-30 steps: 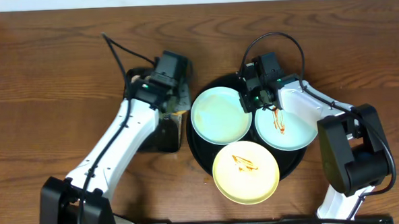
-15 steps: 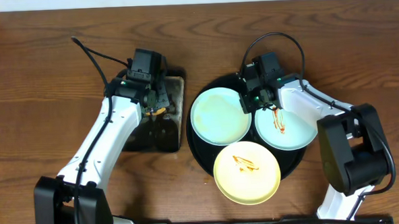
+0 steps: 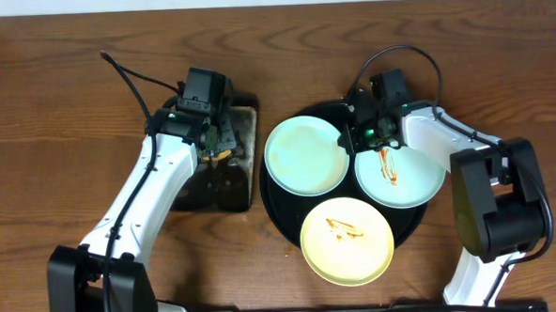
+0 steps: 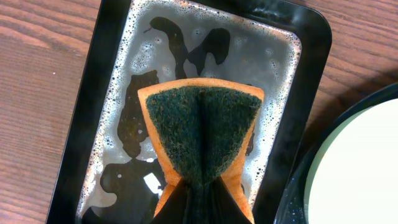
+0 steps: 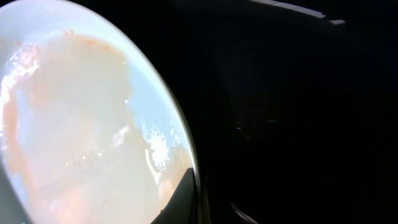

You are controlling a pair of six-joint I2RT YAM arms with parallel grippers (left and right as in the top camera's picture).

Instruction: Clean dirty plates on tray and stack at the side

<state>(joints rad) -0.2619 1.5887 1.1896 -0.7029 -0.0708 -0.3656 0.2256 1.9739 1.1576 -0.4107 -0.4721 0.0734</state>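
On the round black tray (image 3: 279, 212), right of the worktop's (image 3: 68, 90) middle, three plates lie close together: a faintly stained mint plate (image 3: 304, 155) at left, a streaked mint plate (image 3: 406, 174) at right, and a streaked yellow plate (image 3: 347, 240) in front. The right gripper (image 3: 370, 143) sits at the left mint plate's right rim, its fingers (image 5: 185, 190) closed onto that edge. The left gripper (image 3: 223, 141) hangs over the rectangular tray (image 4: 87, 124) (soapy water pools in it). Its fingers are pinched tight on an orange sponge (image 4: 202, 134), folding it with the green scouring side facing the wrist camera.
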